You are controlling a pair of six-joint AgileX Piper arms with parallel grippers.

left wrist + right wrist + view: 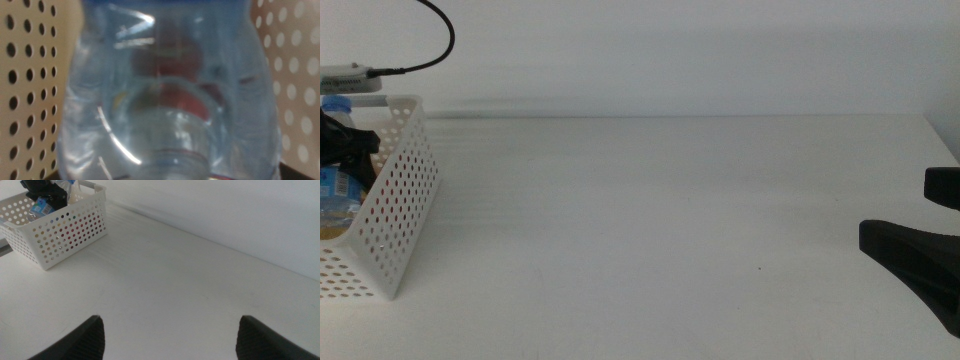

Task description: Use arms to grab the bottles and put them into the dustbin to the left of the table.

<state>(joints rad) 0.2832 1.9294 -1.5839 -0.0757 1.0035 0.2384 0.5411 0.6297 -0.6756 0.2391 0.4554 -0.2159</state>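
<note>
With the left gripper [342, 143] grasping the water bottle [165, 95] inside the dustbin [400, 200], release low beside the red can [170, 80]; the right gripper [170, 335] waits, fingers spread, over the desk [650, 220].

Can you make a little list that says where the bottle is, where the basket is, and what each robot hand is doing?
water bottle: in the left gripper's grasp, inside the basket
dustbin: white holed basket at the table's left edge
inside dustbin: something red shows through the holes
left gripper: at the basket, shut on the bottle
right gripper: open, waiting at the right side
table: white
</note>
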